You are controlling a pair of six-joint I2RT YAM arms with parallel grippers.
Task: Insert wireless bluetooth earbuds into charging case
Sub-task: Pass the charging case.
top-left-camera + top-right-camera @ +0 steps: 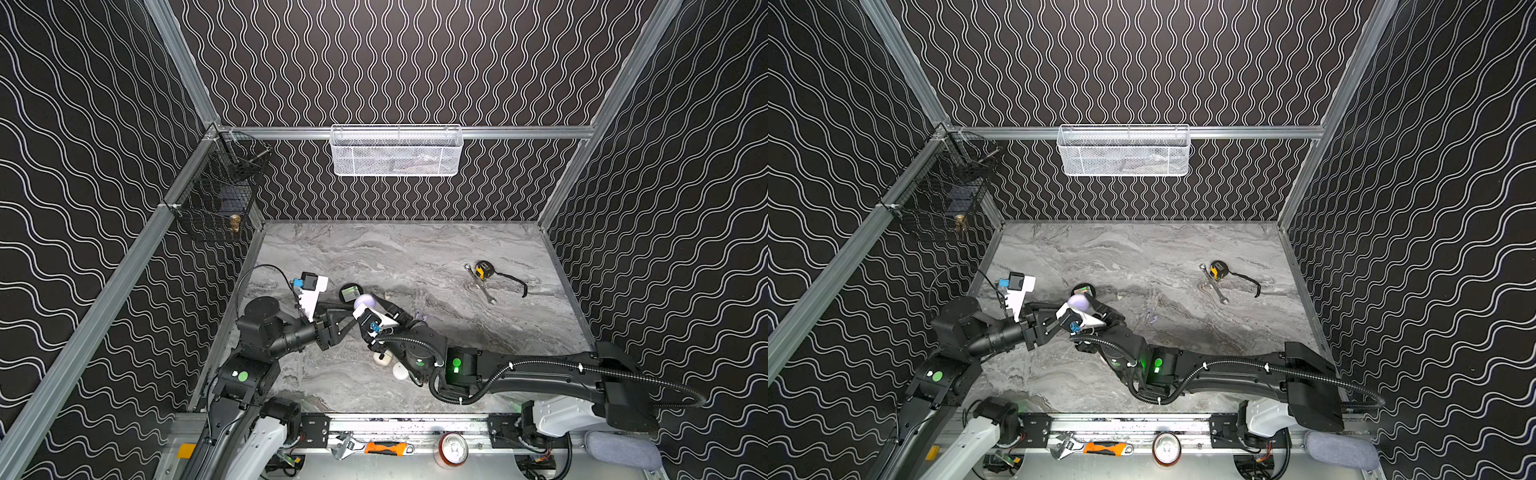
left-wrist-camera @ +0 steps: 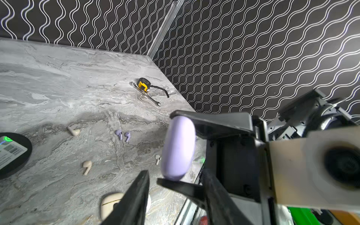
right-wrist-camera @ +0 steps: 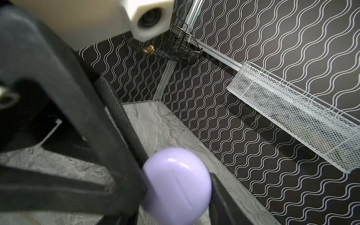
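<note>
On the front rail lie a drink can [image 1: 453, 449] and an orange-handled wrench [image 1: 384, 449]; no writing on either is legible. Just past them, the right gripper [image 3: 175, 187] is clamped on the lilac case [image 2: 179, 148], which is closed and held clear of the table [image 1: 415, 257]. The left gripper [image 2: 176, 172] straddles the same case with its jaws apart, and one fingertip [image 2: 144, 179] shows a gap from it.

Under the right arm, a top view shows a cream case [image 1: 381, 358] beside a white case [image 1: 401, 371].

The left wrist view alone lays out the loose buds on the table: two cream earbuds [image 2: 87, 166], the lilac earbuds [image 2: 119, 134] side by side, and a white earbud [image 2: 157, 158]. In the top views the arms hide most of them.

A black disc [image 2: 11, 155] carries a barcode label and a green light; its print is too blurred to read.

Farther back, a yellow tape measure [image 1: 484, 270] sits just beside a spanner [image 1: 485, 289]. Only the top views and the right wrist view show the white mesh basket [image 3: 292, 116] on the back wall.
</note>
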